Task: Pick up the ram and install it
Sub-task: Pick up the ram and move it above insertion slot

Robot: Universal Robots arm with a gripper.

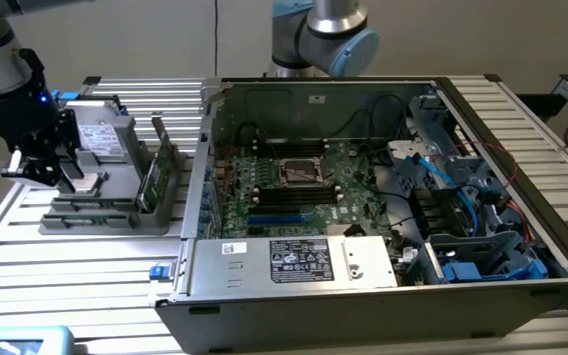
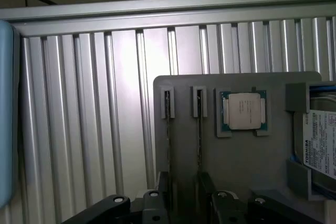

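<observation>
Hand [image 1: 52, 177] open over tray [image 1: 116, 222], ram [image 2: 199, 140] slotted upright

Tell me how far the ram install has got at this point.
Nothing looks done yet: the motherboard's black slots show no green stick. In hand: the gripper, open, hangs over the gray holder, where the ram stands on edge in its slot, ungripped. Left: the pick-up and the install itself.

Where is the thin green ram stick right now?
The ram stick sits edge-up in a slot of the grey holder tray, beside the square silver processor chip, at the exterior view's left of the open black computer case.
</observation>
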